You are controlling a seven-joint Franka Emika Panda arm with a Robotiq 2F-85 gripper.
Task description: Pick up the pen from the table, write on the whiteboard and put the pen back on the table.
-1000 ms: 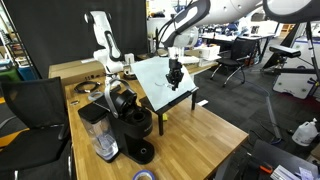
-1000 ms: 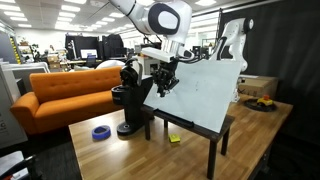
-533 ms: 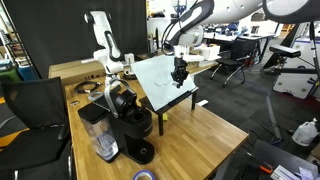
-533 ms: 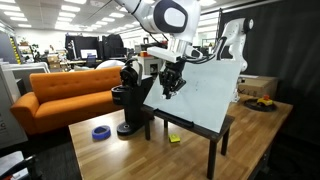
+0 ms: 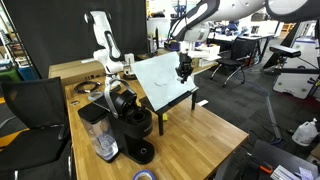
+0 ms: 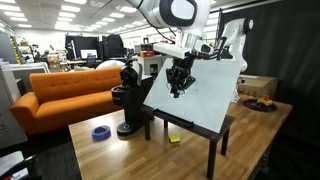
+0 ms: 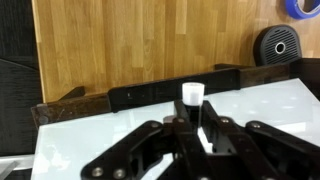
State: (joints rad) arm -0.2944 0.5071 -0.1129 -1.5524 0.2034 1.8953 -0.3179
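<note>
The pincer point(image 7: 192, 128) is clamped shut on the pen point(image 7: 192, 94), whose whitish end pokes out between the dark fingers point(image 7: 150, 150) and points at the tilted whiteboard point(image 7: 110, 140). Whether the tip touches the panel cannot be told. In both exterior views the pincer point(image 6: 178, 84) hangs over the board's lower half, above the desk point(image 6: 120, 155). A black coffee machine point(image 6: 130, 95) stands just beside the whiteboard point(image 5: 160, 82), with a clear tank point(image 5: 103, 140) at its side nearer the desk's edge; what the tank holds cannot be made out. A blue tape roll point(image 6: 101, 132) lies near a desk corner and a small yellow object point(image 6: 175, 139) below the board's lower edge. A cardboard box point(image 5: 75, 70) sits at the far edge, its contents hidden.
</note>
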